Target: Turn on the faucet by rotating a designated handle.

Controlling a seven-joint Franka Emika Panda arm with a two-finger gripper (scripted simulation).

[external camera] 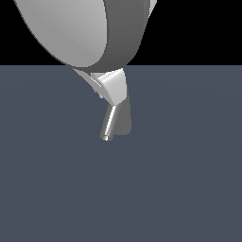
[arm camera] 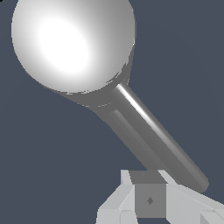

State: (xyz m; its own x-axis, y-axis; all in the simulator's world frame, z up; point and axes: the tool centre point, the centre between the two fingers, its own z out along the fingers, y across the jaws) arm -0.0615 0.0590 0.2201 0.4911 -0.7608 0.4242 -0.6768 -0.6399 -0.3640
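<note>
Now I hover right over the faucet (external camera: 119, 120), my gripper (arm camera: 151, 205) just beside a grey rod (arm camera: 153, 135) jutting from the cap (arm camera: 72, 43) — I judge contact comes next, a sideways push — whether my jaws are parted I cannot tell.

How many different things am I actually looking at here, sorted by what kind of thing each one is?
Robot arm, white and grey: 1
Faucet, small grey metal: 1
Total: 2, both over a plain dark blue-grey floor.
</note>
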